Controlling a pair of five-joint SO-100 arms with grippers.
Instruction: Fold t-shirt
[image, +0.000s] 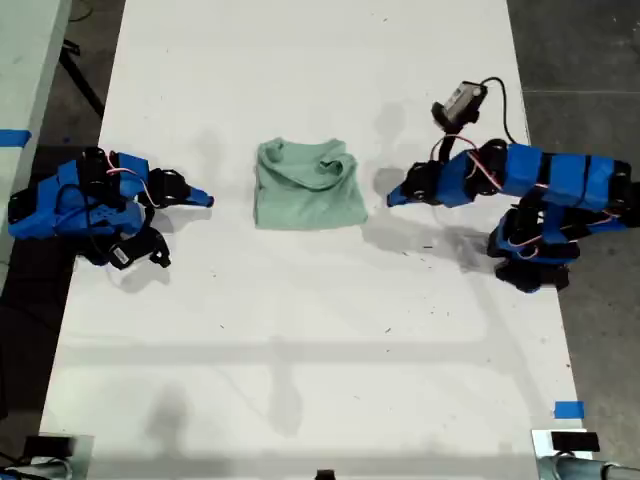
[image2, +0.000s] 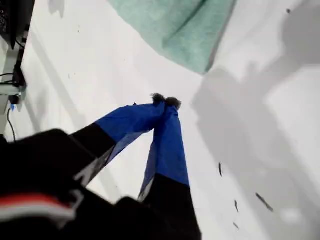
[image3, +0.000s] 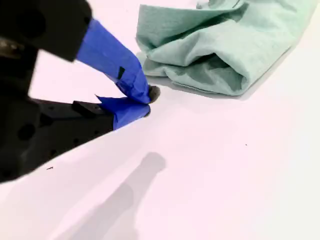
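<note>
The pale mint-green t-shirt (image: 308, 195) lies folded into a small rectangle on the white table (image: 320, 340), with bunched cloth at its far corner on the exterior view's right. My first gripper (image: 207, 200) is shut and empty, resting off the shirt's edge on the exterior view's left. In the first wrist view the first gripper (image2: 166, 101) points at a smooth corner of the t-shirt (image2: 180, 25), apart from it. My second gripper (image: 390, 198) is shut and empty, close to the shirt's opposite edge. The second wrist view shows the second gripper (image3: 149, 100) just short of the t-shirt's (image3: 220, 50) rumpled folds.
Both arm bases stand at the table's sides in the exterior view. Dark floor runs past both long table edges. A strip of blue tape (image: 568, 409) sits near the table's near corner on the exterior view's right. Small dark specks (image2: 220, 170) dot the table.
</note>
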